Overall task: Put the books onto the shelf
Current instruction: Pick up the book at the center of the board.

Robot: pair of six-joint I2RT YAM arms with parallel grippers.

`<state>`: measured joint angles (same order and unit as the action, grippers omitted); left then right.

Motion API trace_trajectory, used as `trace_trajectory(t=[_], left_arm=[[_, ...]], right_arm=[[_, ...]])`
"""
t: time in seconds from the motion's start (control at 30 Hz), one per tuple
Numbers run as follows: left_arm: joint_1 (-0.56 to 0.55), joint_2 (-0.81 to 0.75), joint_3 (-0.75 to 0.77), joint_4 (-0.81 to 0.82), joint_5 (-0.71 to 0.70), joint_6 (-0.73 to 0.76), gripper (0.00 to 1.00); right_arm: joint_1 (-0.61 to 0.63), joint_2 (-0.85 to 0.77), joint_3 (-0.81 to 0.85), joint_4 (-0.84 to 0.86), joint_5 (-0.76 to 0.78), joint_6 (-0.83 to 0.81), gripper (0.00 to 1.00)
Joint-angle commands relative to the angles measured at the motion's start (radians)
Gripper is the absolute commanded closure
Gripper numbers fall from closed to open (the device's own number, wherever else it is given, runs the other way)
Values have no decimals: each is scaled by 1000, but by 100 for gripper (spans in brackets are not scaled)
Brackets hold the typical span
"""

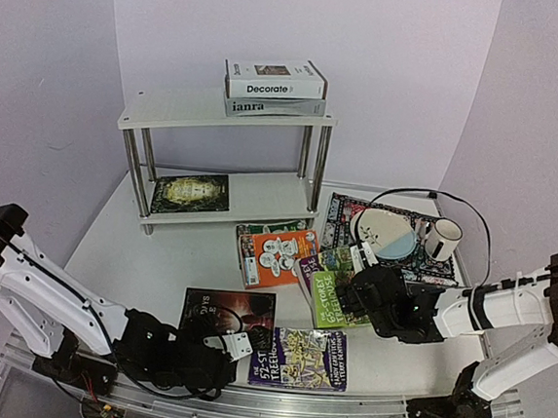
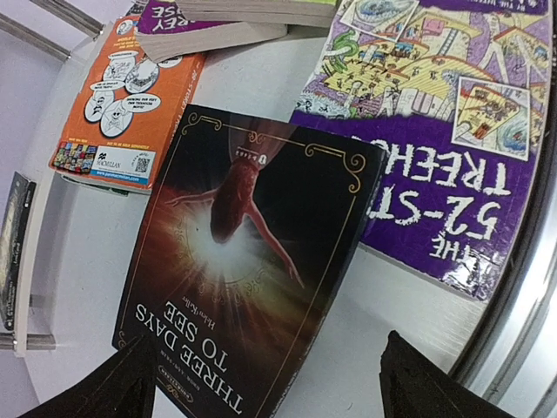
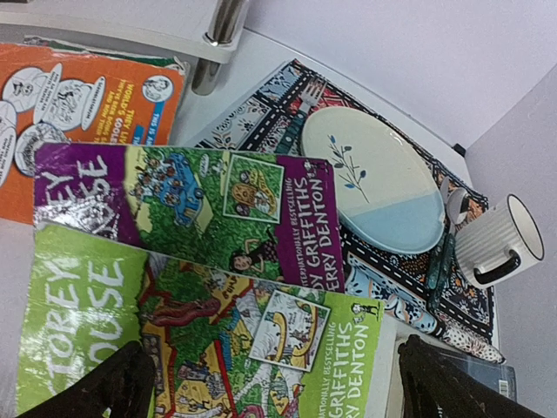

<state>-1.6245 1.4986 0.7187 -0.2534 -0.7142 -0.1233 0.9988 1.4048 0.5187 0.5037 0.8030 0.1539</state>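
The white shelf [image 1: 170, 113] stands at the back, with the "Decorate" book [image 1: 276, 80] stacked on the grey "ianra" book [image 1: 268, 107] on its top tier. A dark book [image 1: 191, 193] lies on the lower tier. On the table lie an orange book [image 1: 277, 256], a green Treehouse book [image 3: 218, 340] overlapping a purple one [image 3: 191, 205], "Three Days to See" [image 2: 252, 252] and the purple 52-Storey book [image 2: 435, 131]. My left gripper [image 2: 270, 383] is open, its fingers either side of the near edge of "Three Days to See". My right gripper [image 3: 274, 383] hangs open over the green book's end.
A patterned placemat [image 3: 261, 104] at the right carries a plate [image 3: 383, 178], with a white ribbed mug [image 3: 492, 244] beside the plate. A black cable loops behind them. A metal rail [image 1: 271, 409] runs along the near table edge. Purple walls close in the back and sides.
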Motion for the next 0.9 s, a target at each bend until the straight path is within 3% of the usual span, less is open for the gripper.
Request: trace_trajectory(t=[0.0,0.27,0.6,0.87], left_arm=[[-3,88,62,-17,-73,56,10],[-3,189,95,-40,-67,100,10],[-3,364,155,-82,-234,74,12],[-2,471,176,-127,-376,28,25]], right_arm=[[-7,-26,-9,100,81,6,2],[-13,-1,4,102,76,4,2],[-34,-24,-12,103,73,15,2],[-42,-27,-15,101,67,17,2]])
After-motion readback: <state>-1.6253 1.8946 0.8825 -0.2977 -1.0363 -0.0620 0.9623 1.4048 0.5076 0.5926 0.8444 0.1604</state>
